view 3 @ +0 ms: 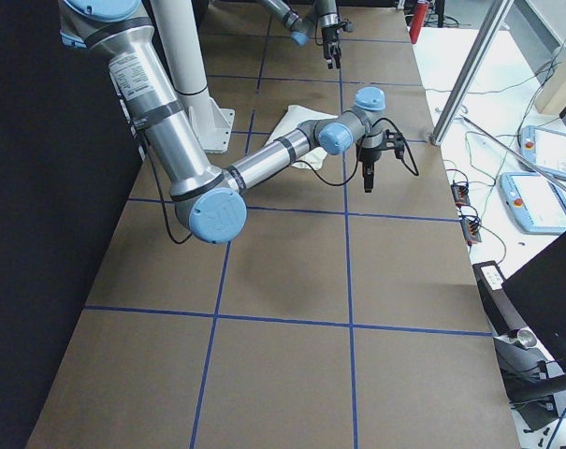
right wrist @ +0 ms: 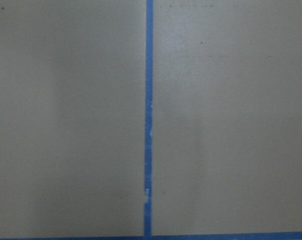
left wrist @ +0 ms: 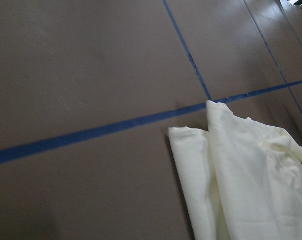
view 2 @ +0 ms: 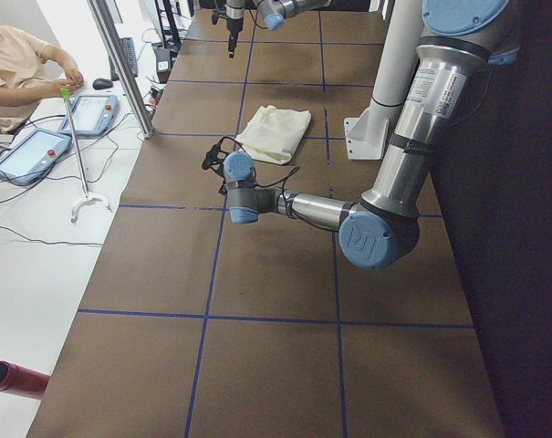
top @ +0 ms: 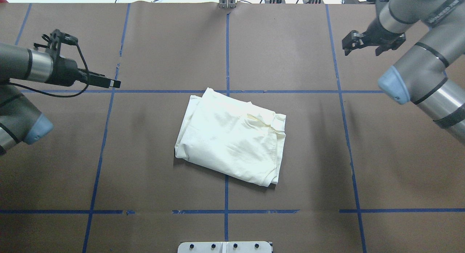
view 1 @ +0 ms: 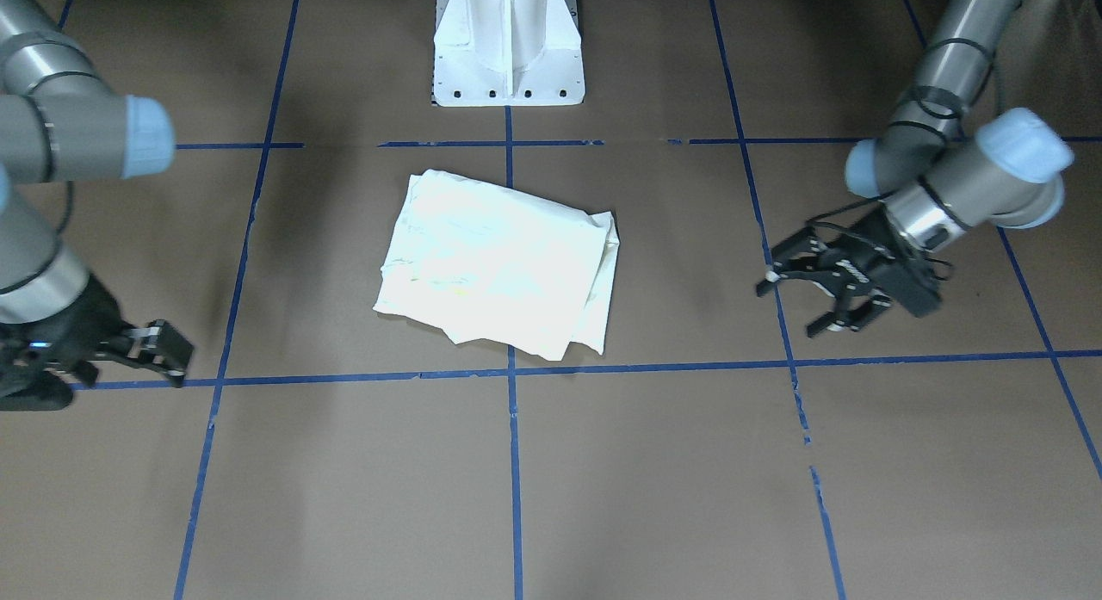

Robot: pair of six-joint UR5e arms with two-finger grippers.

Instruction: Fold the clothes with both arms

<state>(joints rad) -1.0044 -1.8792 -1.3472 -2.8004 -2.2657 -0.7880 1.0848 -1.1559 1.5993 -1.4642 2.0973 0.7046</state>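
Cotton, cream and softly creased: I see the T-shirt (top: 232,137) folded into a slanted rectangle at the centre of the matte brown paper table (top: 145,166), which is gridded with blue tape (top: 227,46). Overhead, the left gripper (view 1: 796,300) hangs at ten o'clock and the right gripper (top: 361,46) at two, both with fingers spread and empty.

The T-shirt (top: 232,137), between the two sets of jaws, was plain cream, with a faint yellowish tinge along one fold. The table (top: 290,46) under it was dull brown, crossed by a grid of blue tape lines (top: 227,46). The left gripper (view 1: 790,306) was black, with a small white spot on one fingertip. The right gripper (top: 361,49) was black too. Behind the jaws, the left arm (view 1: 947,58) and right arm (view 1: 52,135) were grey and silver, banded with black cables and capped in light blue at the joints. The pedestal base (view 1: 508,40) was white. Well beyond the left jaws, a person's top (view 2: 15,55) was peach and a cylinder (view 2: 15,379) was red.
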